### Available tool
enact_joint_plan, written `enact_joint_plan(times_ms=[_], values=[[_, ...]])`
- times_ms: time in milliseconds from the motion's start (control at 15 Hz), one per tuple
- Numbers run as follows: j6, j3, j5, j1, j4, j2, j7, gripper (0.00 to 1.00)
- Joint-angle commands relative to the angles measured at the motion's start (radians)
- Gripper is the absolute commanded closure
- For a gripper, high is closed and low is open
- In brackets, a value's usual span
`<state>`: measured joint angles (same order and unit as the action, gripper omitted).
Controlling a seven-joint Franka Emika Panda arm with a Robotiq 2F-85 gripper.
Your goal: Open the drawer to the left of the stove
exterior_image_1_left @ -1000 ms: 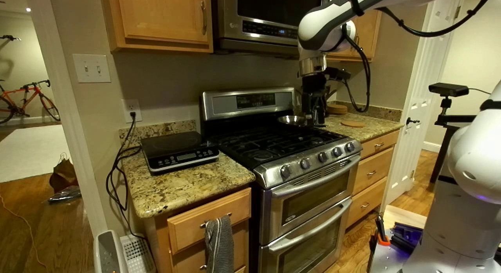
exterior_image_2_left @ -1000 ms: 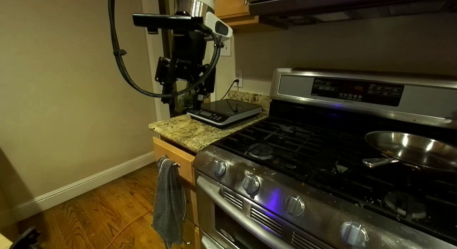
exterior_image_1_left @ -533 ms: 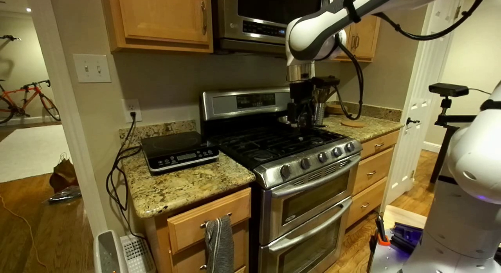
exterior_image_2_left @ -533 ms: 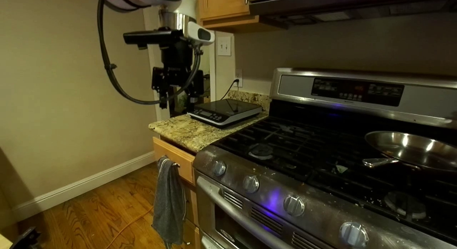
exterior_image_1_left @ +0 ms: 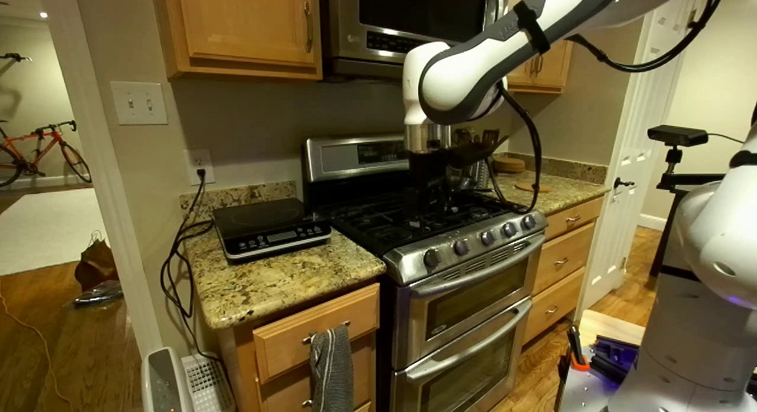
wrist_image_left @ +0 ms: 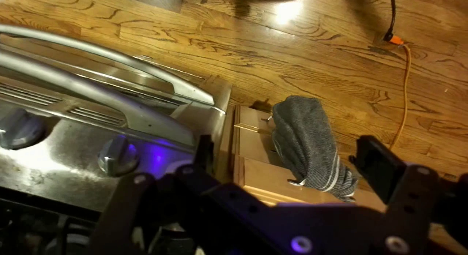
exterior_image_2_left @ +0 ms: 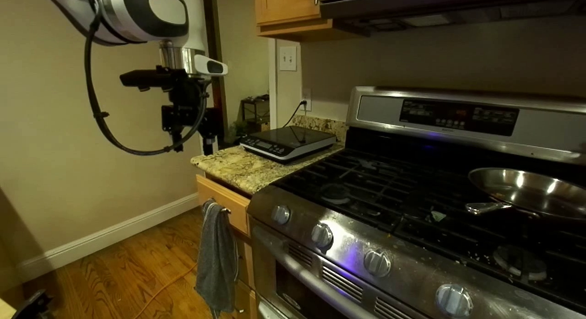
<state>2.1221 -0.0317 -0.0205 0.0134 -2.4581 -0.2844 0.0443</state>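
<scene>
The honey-oak drawer [exterior_image_1_left: 284, 341] is the top one left of the stove, under the granite counter. It shows also in an exterior view [exterior_image_2_left: 236, 208] and the wrist view [wrist_image_left: 270, 176]. Its inside is hidden. A grey towel [exterior_image_1_left: 332, 365] hangs over its metal handle [wrist_image_left: 296, 182] and covers the handle's middle. The stainless stove [exterior_image_1_left: 408, 273] stands to its right, with its knobs and bar handles at the left of the wrist view [wrist_image_left: 80, 156]. My gripper [wrist_image_left: 285, 147] is open and empty, pointing down, above and apart from the drawer; it also shows in an exterior view [exterior_image_2_left: 192, 147].
A black induction cooktop [exterior_image_1_left: 269, 229] sits on the granite counter [exterior_image_1_left: 284, 288], whose edge overhangs the drawer. A steel pan [exterior_image_2_left: 526, 191] rests on the stove grates. Lower drawers [wrist_image_left: 256, 141] lie beneath. An orange cord [wrist_image_left: 405, 86] runs along the wood floor.
My arm has moved down and to the left in both exterior views, carrying the open gripper toward the drawer. The drawer and towel have not moved.
</scene>
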Motion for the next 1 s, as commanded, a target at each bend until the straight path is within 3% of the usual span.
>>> enact_joint_plan(times_ms=[0, 400, 933], values=[[0.0, -0.002, -0.002, -0.015, -0.002, 0.002, 0.003, 0.0], [0.0, 0.006, -0.002, -0.011, 0.0, 0.005, 0.002, 0.0], [0.196, -0.073, 0.004, -0.106, -0.046, 0.067, -0.053, 0.0]])
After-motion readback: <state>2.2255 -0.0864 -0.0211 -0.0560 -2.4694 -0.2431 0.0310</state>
